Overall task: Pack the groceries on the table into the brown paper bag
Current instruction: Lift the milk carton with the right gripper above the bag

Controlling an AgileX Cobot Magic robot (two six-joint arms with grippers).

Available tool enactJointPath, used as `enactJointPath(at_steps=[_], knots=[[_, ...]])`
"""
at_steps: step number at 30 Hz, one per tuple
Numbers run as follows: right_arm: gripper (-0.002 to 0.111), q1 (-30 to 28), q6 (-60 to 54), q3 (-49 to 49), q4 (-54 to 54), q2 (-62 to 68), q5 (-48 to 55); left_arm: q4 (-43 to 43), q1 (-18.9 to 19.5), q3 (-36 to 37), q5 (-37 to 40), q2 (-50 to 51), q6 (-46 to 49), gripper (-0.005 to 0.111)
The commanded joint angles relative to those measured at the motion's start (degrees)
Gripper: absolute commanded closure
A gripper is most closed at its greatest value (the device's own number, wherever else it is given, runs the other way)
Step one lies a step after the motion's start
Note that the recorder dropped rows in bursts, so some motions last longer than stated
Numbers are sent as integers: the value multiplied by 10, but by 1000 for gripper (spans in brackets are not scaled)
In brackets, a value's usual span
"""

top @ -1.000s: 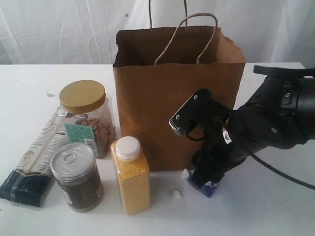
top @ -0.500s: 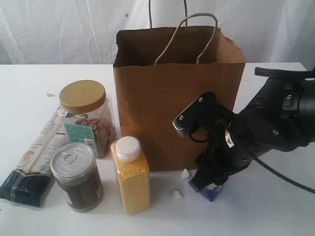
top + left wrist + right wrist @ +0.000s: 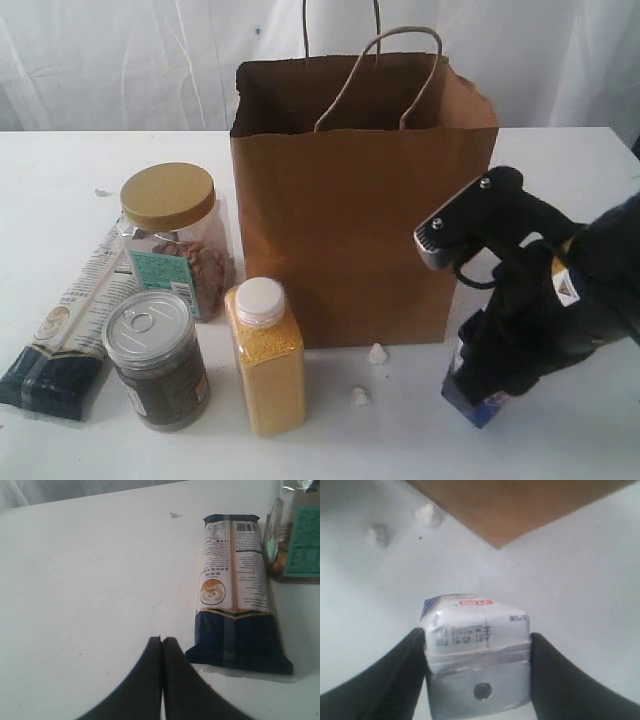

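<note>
Step in hand: first pick, nothing seen in the bag yet. R gripper (image 3: 478, 392) has its fingers (image 3: 395, 680) spread fairly wide and clamped on both sides of the small white-blue cardboard carton (image 3: 470, 625). In the exterior view the carton (image 3: 478, 408) sits tilted at approx 5 o'clock of the tall brown kraft paper bag (image 3: 350, 220), just past its front R corner. Can't tell if it is clear of the white tabletop (image 3: 400, 445).

L gripper (image 3: 161, 641): fingers pressed together, holding nothing, parked over bare table near the dark end of the long white-and-navy packet (image 3: 232, 595).

Awaiting at 8 o'clock of the bag: tan-lidded clear plastic jar (image 3: 170, 235), silver-lidded dark jar (image 3: 155, 360), white-capped yellow bottle (image 3: 265, 355). Pouch also seen.

Next move, by judgement: raise the carton above the bag rim, carry it toward 11 o'clock over the opening, avoid the twisted loop handle (image 3: 385, 70), then let go.

Vs 1 s ago: R arm and carton shifted toward 3 o'clock, from the bag's front face to beyond its corner. Other groceries and bag unmoved.
</note>
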Motion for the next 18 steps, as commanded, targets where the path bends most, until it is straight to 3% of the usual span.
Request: enactJointPath(at_steps=[1,12,18], knots=[[84,1,-21,37,53,-61,20,-1,2,2,-2,-3,-2,107],[84,1,23,32,10,-306,61,-1,2,2,-2,-3,-2,107],[94,1,111,-40,-8,-381,-32,-1,2,2,-2,-3,-2,107]])
